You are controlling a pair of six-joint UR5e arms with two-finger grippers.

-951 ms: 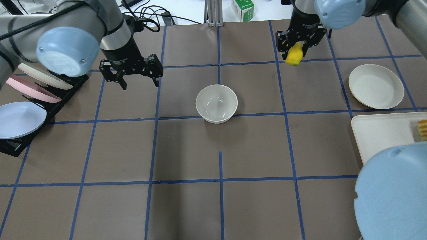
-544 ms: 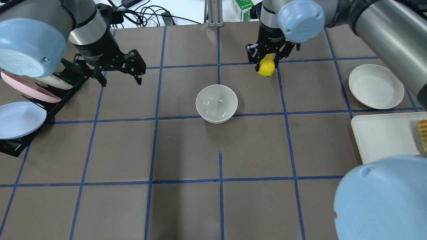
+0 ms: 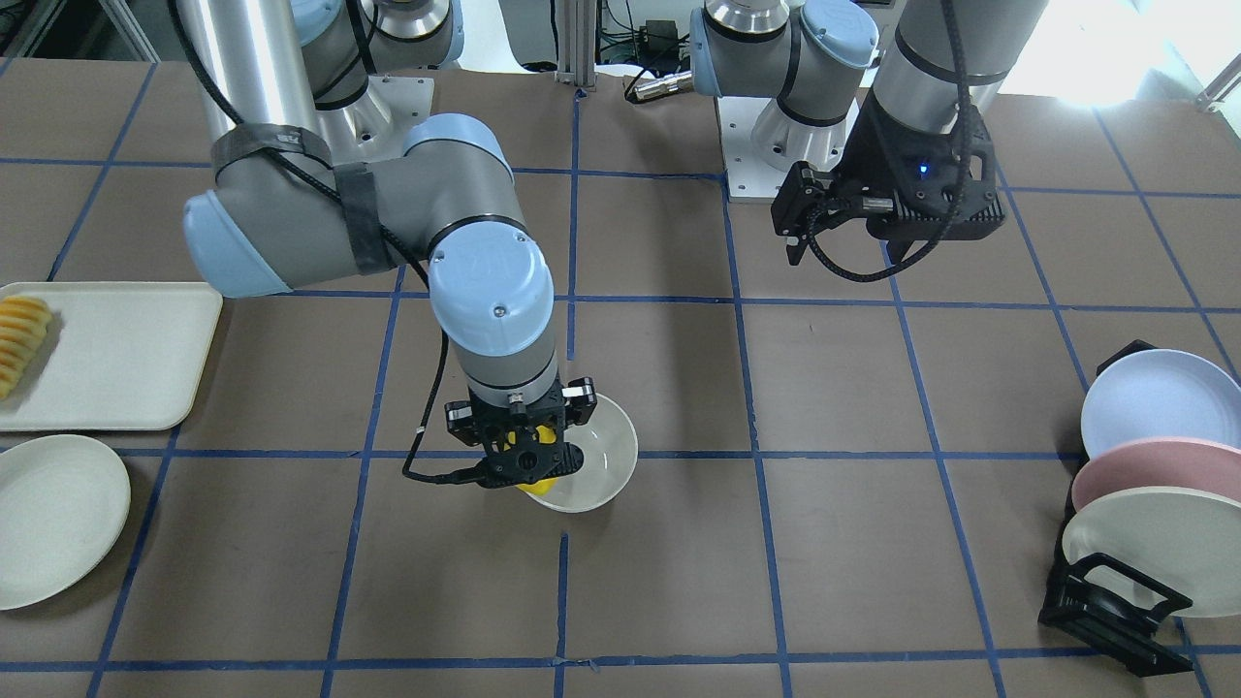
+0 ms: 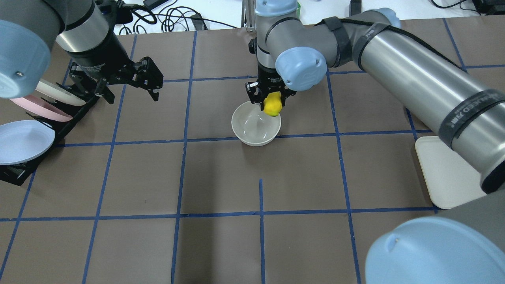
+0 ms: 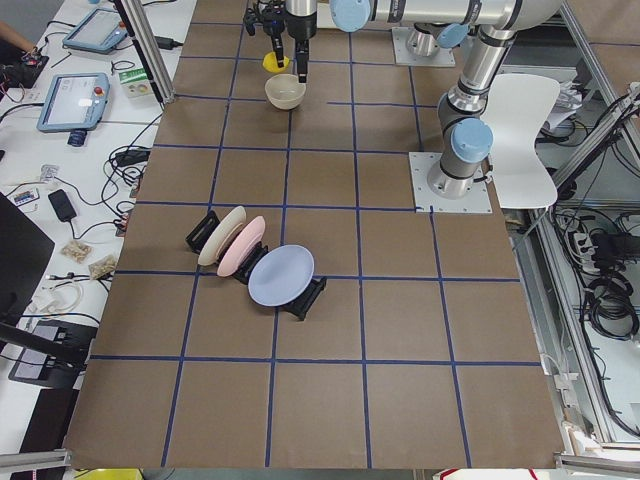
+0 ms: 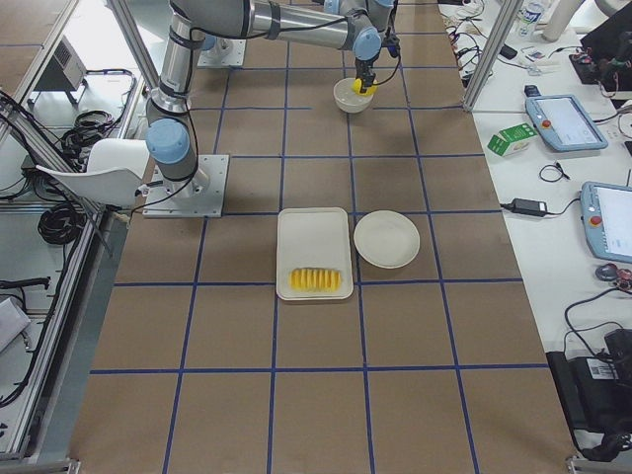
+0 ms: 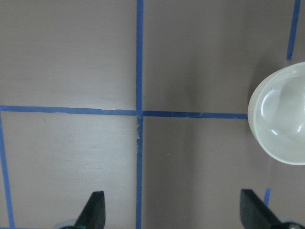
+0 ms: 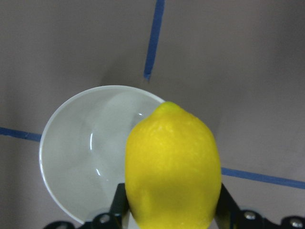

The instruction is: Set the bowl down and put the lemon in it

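Observation:
The off-white bowl (image 4: 256, 124) stands upright and empty at the table's middle; it also shows in the front view (image 3: 599, 463), the right wrist view (image 8: 83, 152) and the left wrist view (image 7: 281, 119). My right gripper (image 4: 271, 103) is shut on the yellow lemon (image 4: 272, 105) and holds it above the bowl's far right rim. The lemon fills the right wrist view (image 8: 171, 167) and shows partly in the front view (image 3: 535, 482). My left gripper (image 4: 128, 92) is open and empty, raised at the far left beside the plate rack.
A black rack (image 4: 67, 122) with a lilac plate (image 4: 23, 140), a pink one and an off-white one stands at the left edge. A white tray (image 3: 107, 354) with a ridged, golden-yellow bread roll (image 3: 19, 334) and a flat off-white plate (image 3: 53, 514) lie on my right side.
My right gripper has carried the lemon left and nearer, from the far right square to just over the bowl's rim. My left gripper has drawn back further left, still open.

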